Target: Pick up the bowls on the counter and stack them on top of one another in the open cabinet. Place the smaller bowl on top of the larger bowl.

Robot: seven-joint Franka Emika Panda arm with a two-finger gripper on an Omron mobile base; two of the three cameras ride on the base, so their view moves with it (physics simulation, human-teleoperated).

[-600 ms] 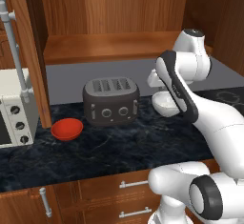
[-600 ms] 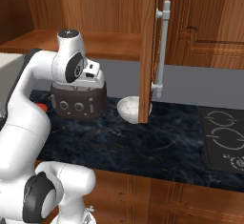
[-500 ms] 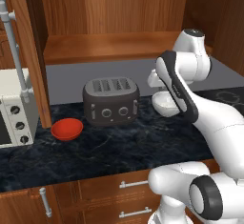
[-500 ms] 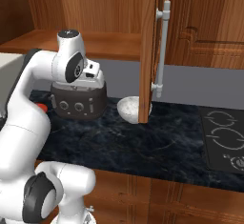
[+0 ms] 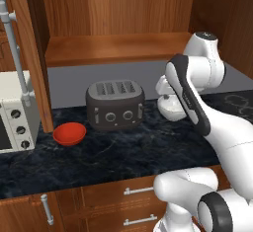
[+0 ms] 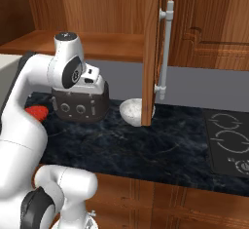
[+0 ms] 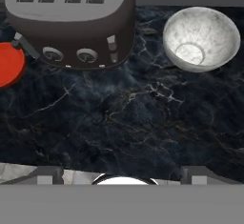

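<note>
The shallow red smaller bowl (image 5: 69, 133) sits on the dark marble counter (image 5: 123, 152) left of a toaster; its edge shows in the hand view (image 7: 9, 65). The speckled white-grey larger bowl (image 7: 201, 37) stands upright and empty right of the toaster, also seen from the right base (image 6: 133, 111) and half hidden behind my arm from the left base (image 5: 171, 109). My gripper (image 7: 121, 174) hangs open above the counter in front of the toaster and the larger bowl, with nothing between its fingertips. The open cabinet's shelf (image 5: 113, 51) is bare above.
A dark four-slot toaster (image 5: 115, 103) stands between the two bowls. A white microwave (image 5: 12, 112) is at the far left. The open cabinet door (image 6: 151, 52) with its long handle hangs just right of the larger bowl. A cooktop (image 6: 228, 140) lies further right.
</note>
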